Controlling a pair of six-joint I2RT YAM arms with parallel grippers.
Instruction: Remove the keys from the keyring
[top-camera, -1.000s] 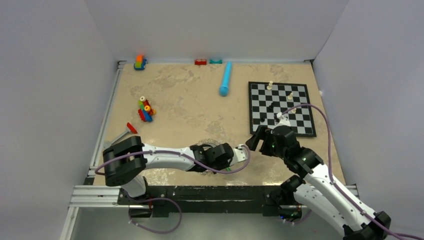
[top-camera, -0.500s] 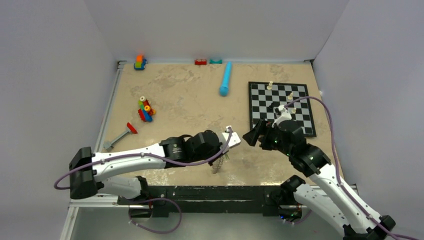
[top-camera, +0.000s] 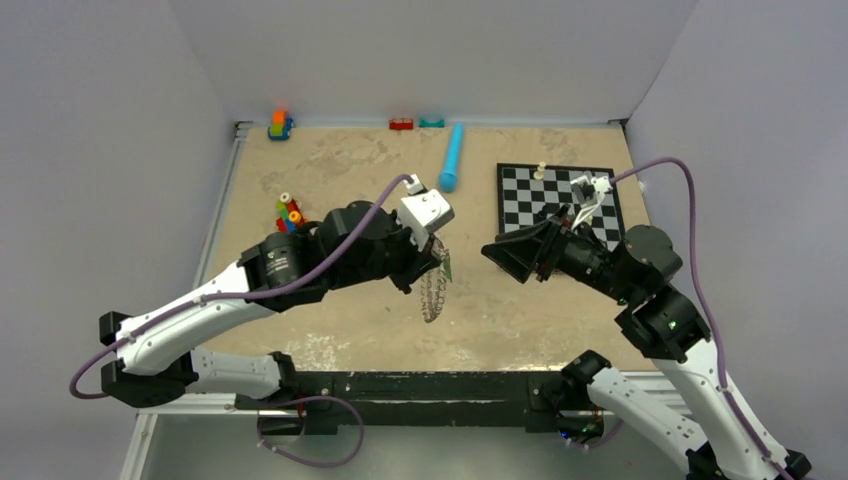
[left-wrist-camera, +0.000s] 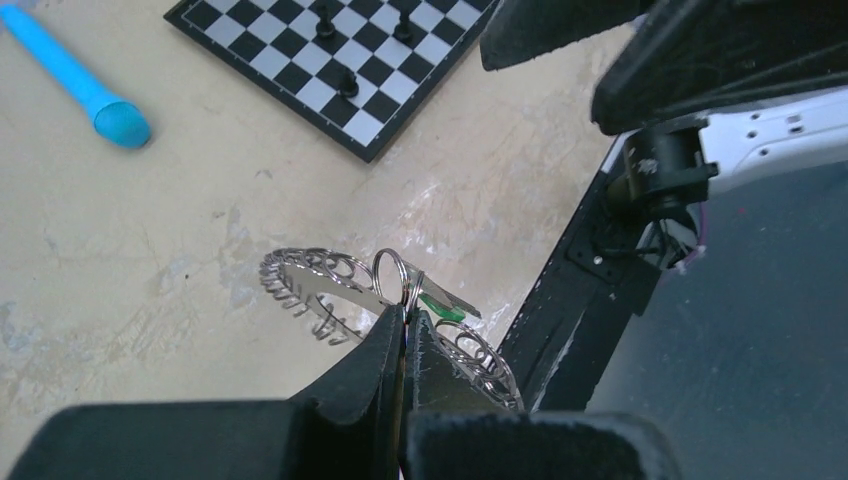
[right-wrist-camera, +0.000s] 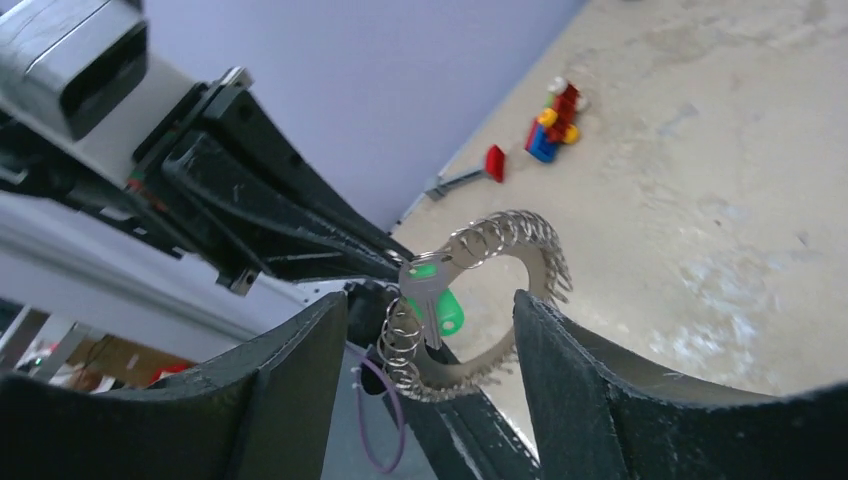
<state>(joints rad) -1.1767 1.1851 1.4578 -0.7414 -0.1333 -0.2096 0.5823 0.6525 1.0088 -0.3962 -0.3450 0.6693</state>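
I see the keyring (top-camera: 434, 292) hanging on edge just below my left gripper (top-camera: 432, 256), pinched at its top. Small silver rings (right-wrist-camera: 520, 238) bristle all round the thin hoop. A green-headed key (right-wrist-camera: 441, 305) dangles beside the pinch, ahead of my right gripper (right-wrist-camera: 430, 300), which is parted.

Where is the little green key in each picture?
Top external: the green key is near the middle of the picture, at the top of the hanging keyring, just below the left gripper.
Left wrist: low centre, just right of the shut fingertips.
Right wrist: centre, between the open fingers of the right gripper.
Shared landmark: the keyring rimmed with small silver rings shows in all three views.
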